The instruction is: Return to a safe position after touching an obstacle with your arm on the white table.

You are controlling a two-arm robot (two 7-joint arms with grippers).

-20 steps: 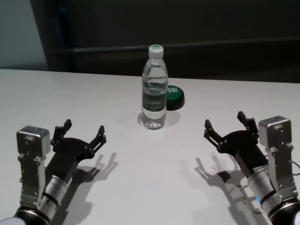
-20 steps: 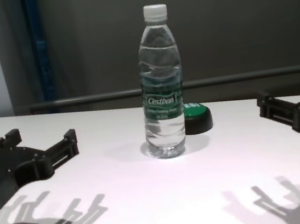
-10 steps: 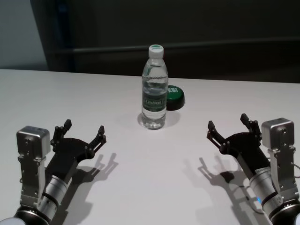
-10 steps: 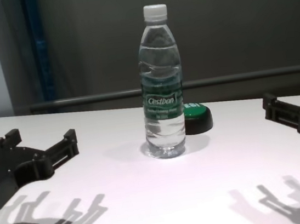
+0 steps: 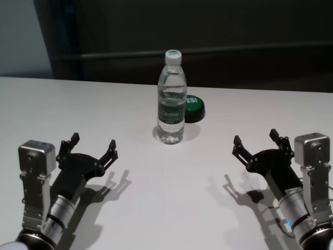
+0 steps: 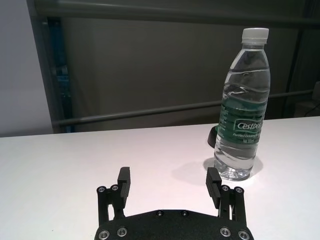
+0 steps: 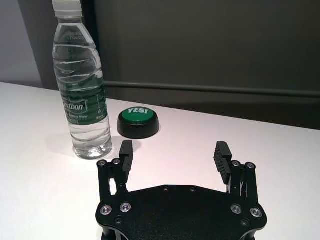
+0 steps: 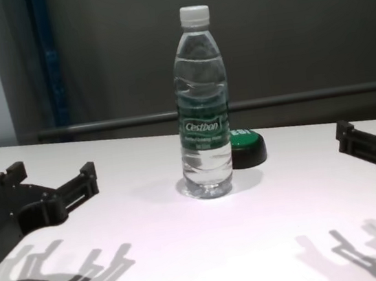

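The clear water bottle [image 5: 171, 99] with a white cap and green "Cestbon" label stands upright at the middle of the white table [image 5: 156, 208]. It also shows in the chest view [image 8: 202, 104], the left wrist view [image 6: 242, 107] and the right wrist view [image 7: 82, 82]. My left gripper [image 5: 88, 147] is open and empty at the near left, well apart from the bottle. My right gripper [image 5: 258, 142] is open and empty at the near right, also apart from it. Both hover just above the table.
A low round green button on a black base [image 5: 193, 108] sits just behind and to the right of the bottle; it also shows in the right wrist view [image 7: 138, 121]. A dark wall with a horizontal rail [image 8: 103, 126] runs beyond the table's far edge.
My right gripper has drawn back toward me and to the right, away from the bottle. The left arm, bottle and button have not moved.
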